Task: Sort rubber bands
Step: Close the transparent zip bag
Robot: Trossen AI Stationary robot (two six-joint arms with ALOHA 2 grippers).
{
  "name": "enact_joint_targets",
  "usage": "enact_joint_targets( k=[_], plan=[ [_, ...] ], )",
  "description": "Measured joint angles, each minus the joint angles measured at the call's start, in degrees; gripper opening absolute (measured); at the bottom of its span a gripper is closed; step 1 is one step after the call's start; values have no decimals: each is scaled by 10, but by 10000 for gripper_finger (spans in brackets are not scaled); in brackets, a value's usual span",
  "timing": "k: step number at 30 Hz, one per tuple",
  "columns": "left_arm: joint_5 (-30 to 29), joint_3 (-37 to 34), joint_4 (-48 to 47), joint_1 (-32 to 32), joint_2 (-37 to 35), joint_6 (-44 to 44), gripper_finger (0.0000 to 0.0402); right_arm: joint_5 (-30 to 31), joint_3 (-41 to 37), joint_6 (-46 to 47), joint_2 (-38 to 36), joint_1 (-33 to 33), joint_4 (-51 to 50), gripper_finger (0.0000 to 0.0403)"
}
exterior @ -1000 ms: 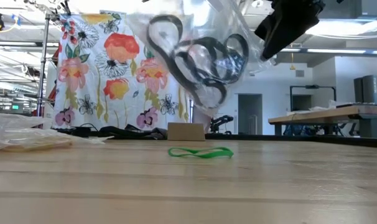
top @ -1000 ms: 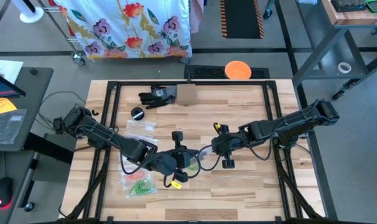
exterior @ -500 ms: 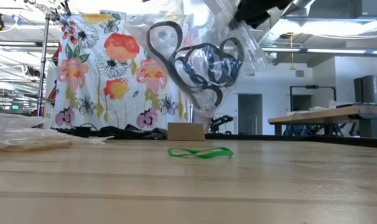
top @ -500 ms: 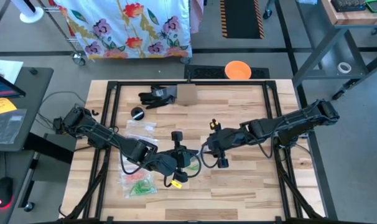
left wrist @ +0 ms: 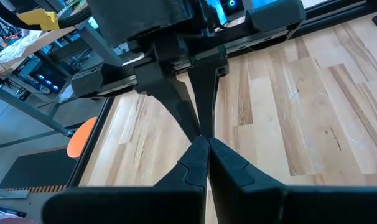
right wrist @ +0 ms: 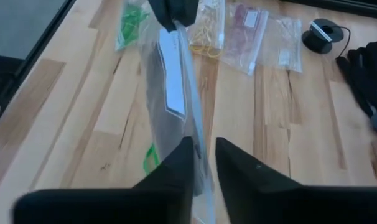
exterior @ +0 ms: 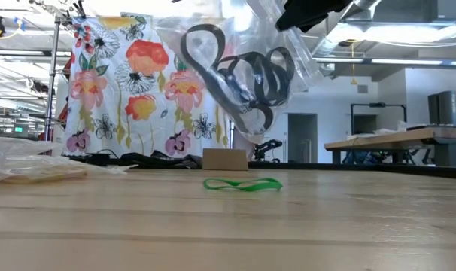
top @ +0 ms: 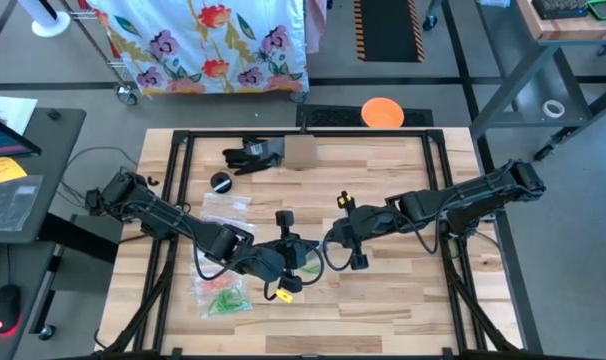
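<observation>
The left gripper (top: 305, 256) and right gripper (top: 328, 243) are each pinching an edge of a clear bag (exterior: 247, 83) (white label unreadable) — black rubber bands (exterior: 243, 79) inside, a green band (exterior: 242, 184) lying on the table (exterior: 228, 226) beneath.

Bag of black bands aloft, one green band on the table

You see a clear plastic bag (exterior: 243, 71) hanging above the wooden table (exterior: 228, 226), holding black rubber bands (exterior: 247, 83). A dark gripper (exterior: 307, 13) meets its top corner. A green rubber band (exterior: 241, 184) lies flat below, before a cardboard box (exterior: 225, 159).
</observation>
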Motion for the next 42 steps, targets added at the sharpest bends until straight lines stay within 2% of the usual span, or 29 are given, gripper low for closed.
enact_joint_targets(
  k=[10,14,20,25,29,34,38,42],
  plan=[
    [6,0,-3,5,0,-9,11,0,0,-3,0,0,0,2],
    [-12,0,13,8,1,40,45,0,0,5,0,0,0,2],
    [-11,0,94,3,1,143,112,0,1,6,0,0,-4,1],
    [72,0,85,30,1,75,148,0,1,13,0,0,-14,1],
    [82,-1,67,52,2,46,148,0,1,17,0,-1,-18,0],
    [122,-1,49,69,13,41,147,-4,1,28,-1,-13,-29,0],
    [126,-2,16,90,33,12,147,-22,1,38,-1,-29,-61,0],
    [145,0,34,101,40,4,147,-31,23,42,-1,-39,-110,0]
  ],
)
